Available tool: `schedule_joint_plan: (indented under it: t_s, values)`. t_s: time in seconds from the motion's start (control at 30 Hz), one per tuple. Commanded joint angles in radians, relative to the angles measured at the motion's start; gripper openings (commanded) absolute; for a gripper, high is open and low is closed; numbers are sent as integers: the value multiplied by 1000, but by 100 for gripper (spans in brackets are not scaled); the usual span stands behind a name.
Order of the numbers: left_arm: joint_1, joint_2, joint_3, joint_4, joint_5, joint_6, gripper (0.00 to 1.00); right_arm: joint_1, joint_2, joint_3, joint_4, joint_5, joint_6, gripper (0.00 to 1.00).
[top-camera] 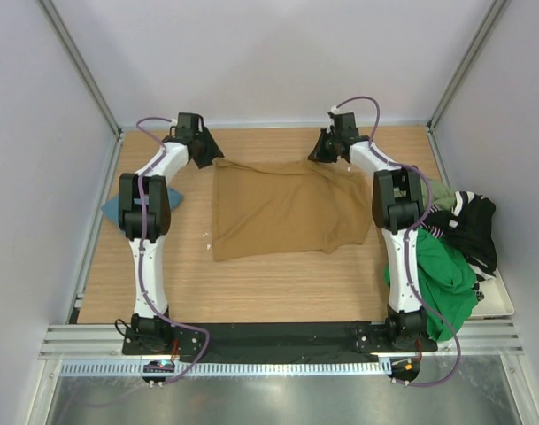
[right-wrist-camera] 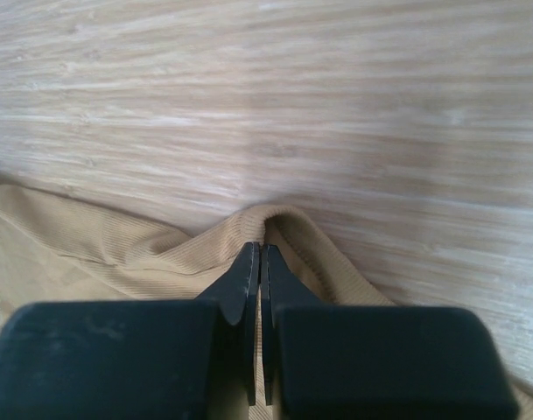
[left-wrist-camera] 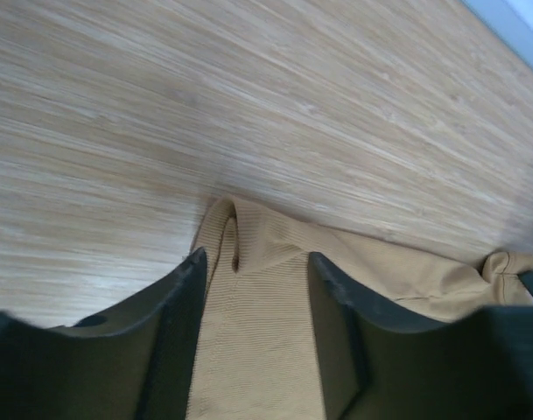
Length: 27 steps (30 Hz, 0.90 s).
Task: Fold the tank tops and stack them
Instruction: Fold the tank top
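Most of the teal tank top [top-camera: 110,209] is tucked behind the left arm [top-camera: 145,208], just a corner showing. The right arm [top-camera: 397,204] covers part of the green tank top [top-camera: 448,276] (the black one [top-camera: 477,232] beside it is too bunched to read). The far-left corner and part of the far edge of the tan tank top [top-camera: 282,211] vanish under the left gripper [top-camera: 203,149] and right gripper [top-camera: 327,149].

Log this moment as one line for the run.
step: gripping far edge | tan tank top: spread out | left gripper: open, astride far-left corner | right gripper: shut on far edge, well short of right end

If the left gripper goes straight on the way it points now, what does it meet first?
Probably the tan tank top, which lies between the open jaws of the left gripper; beyond it, the wooden table.
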<state>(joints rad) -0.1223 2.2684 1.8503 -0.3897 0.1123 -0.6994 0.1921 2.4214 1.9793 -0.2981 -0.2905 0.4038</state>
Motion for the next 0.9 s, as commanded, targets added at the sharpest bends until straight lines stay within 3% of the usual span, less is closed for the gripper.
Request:
schedule_joint_plan:
  t_s: [0.0,0.23,0.47,0.67,0.73,0.87]
  values:
    - [4,35,49,31,33,6,48,-6,-103,-56,123,-36,21,1]
    - [-2,43,61,35,55,0,45,-20,-197,-183,238,-41,53,1]
    - [-4,78,102,37,67,-18,40,-36,-200,-194,255,-85,75,1]
    - [-7,100,136,38,86,-25,6,-40,-205,-195,257,-91,75,1]
    - [-5,98,133,37,87,-25,0,-42,-208,-197,257,-93,76,1]
    - [-4,82,127,35,79,-22,0,-51,-220,-212,275,-96,90,1]
